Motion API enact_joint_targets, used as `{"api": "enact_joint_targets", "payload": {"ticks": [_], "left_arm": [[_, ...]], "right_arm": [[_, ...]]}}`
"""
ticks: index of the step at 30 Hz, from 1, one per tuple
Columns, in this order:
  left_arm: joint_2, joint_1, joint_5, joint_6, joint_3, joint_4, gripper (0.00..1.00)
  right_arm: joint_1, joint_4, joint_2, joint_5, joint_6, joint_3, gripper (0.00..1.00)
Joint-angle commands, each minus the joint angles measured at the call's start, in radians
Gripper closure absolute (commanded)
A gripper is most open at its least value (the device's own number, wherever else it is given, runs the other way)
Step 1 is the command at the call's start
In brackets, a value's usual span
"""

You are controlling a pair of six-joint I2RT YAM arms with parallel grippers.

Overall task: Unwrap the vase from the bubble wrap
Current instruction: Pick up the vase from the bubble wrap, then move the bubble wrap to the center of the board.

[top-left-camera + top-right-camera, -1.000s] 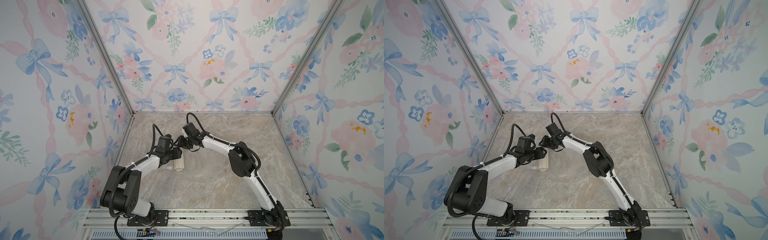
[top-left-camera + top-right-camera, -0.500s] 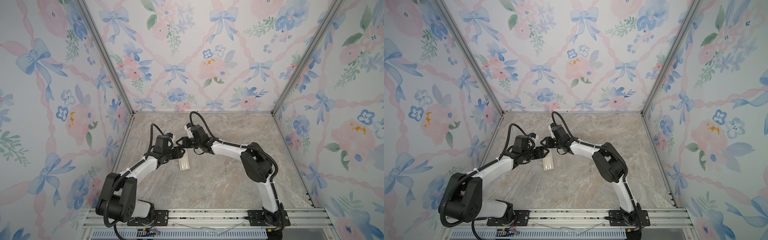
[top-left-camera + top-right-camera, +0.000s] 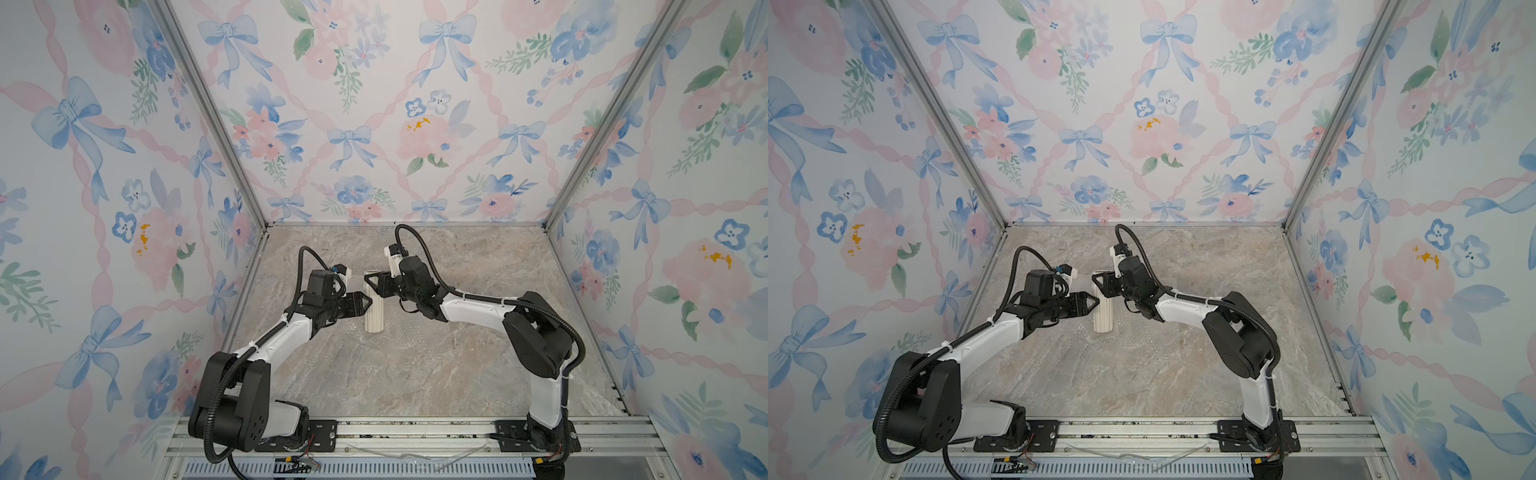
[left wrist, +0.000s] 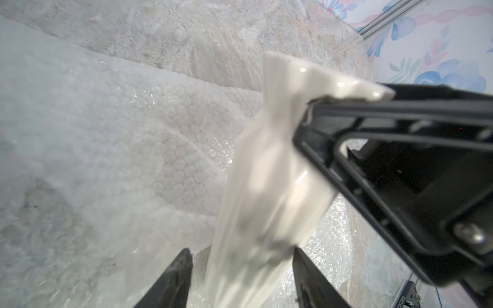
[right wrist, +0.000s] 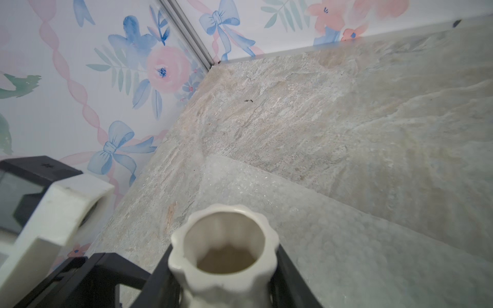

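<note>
**Bare vase held tilted over the flattened wrap**

We start with the floral-papered walls (image 3: 374, 104) that box the cell in on three sides, and the marbled tabletop (image 3: 415, 374) beneath them. The left arm (image 3: 274, 340) and the right arm (image 3: 478, 309) reach in over it from the front rail (image 3: 415, 428). They meet toward the back on the left side, so each comes at the vase from its own side.

The bubble wrap (image 4: 138, 160) lies spread out on the tabletop with a loose fold or two in it. From above it is little more than a shimmer on the marble. The vase (image 3: 375, 313) leans well over above the sheet, mouth raised toward the back, and we see no wrap clinging to it. We cannot tell whether its base touches the sheet or hangs just clear of it. We judge the unwrapping all but done. What seems left is to set the vase down clear of the sheet.

The right gripper (image 5: 224, 280) has its jaws closed on the vase just under the scalloped rim, one finger on either side. We read that as a high hold, chosen to carry the vase with its mouth raised and its ribbed body free of the plastic. The left gripper (image 4: 242, 269) straddles the lower body. A sliver of wrap shows between one finger and the ceramic, and the picture is blurred there. So we cannot tell whether it presses on the vase or only flanks it. In our judgement it sits low to steady the vase against swinging.
</note>
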Motion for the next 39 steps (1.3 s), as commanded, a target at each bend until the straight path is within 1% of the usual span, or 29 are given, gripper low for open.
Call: {"api": "enact_joint_targets", "payload": {"ticks": [1,8,11,15,18,21,25,27,30,33,35,37,39], "left_arm": [[-0.029,0.02,-0.007,0.006,-0.014,-0.021,0.38],[-0.038,0.036,0.004,-0.003,-0.02,-0.014,0.38],[-0.036,0.04,0.004,-0.005,-0.02,-0.012,0.38],[-0.027,0.041,0.007,-0.009,-0.025,0.0,0.39],[-0.019,0.041,0.013,-0.015,-0.026,0.01,0.39],[-0.017,0.041,0.006,-0.02,-0.025,0.013,0.39],[-0.014,0.041,0.002,-0.026,-0.016,0.014,0.4],[-0.01,0.037,0.004,-0.029,-0.012,0.017,0.4],[-0.003,0.007,-0.005,-0.039,0.003,0.028,0.41],[0.029,-0.073,-0.015,-0.066,0.018,0.076,0.41],[0.089,-0.144,-0.028,-0.069,0.088,0.089,0.41],[0.183,-0.214,-0.029,-0.062,0.152,0.09,0.44],[0.273,-0.252,-0.036,-0.06,0.208,0.09,0.47]], "right_arm": [[-0.005,0.114,-0.082,0.074,-0.078,-0.039,1.0],[0.004,0.168,-0.217,0.167,-0.174,-0.154,1.0],[0.019,0.19,-0.289,0.241,-0.251,-0.21,1.0],[0.032,0.197,-0.381,0.299,-0.338,-0.272,1.0],[0.043,0.186,-0.437,0.361,-0.397,-0.308,1.0],[0.058,0.175,-0.504,0.45,-0.461,-0.351,1.0],[0.057,0.097,-0.608,0.584,-0.527,-0.397,1.0],[0.044,0.05,-0.655,0.626,-0.538,-0.422,1.0],[0.005,-0.002,-0.724,0.653,-0.515,-0.476,1.0],[-0.02,-0.026,-0.794,0.664,-0.49,-0.541,1.0],[-0.022,-0.051,-0.836,0.666,-0.473,-0.571,1.0],[-0.018,-0.081,-0.886,0.659,-0.448,-0.6,1.0],[-0.005,-0.117,-0.935,0.65,-0.436,-0.621,1.0]]}}
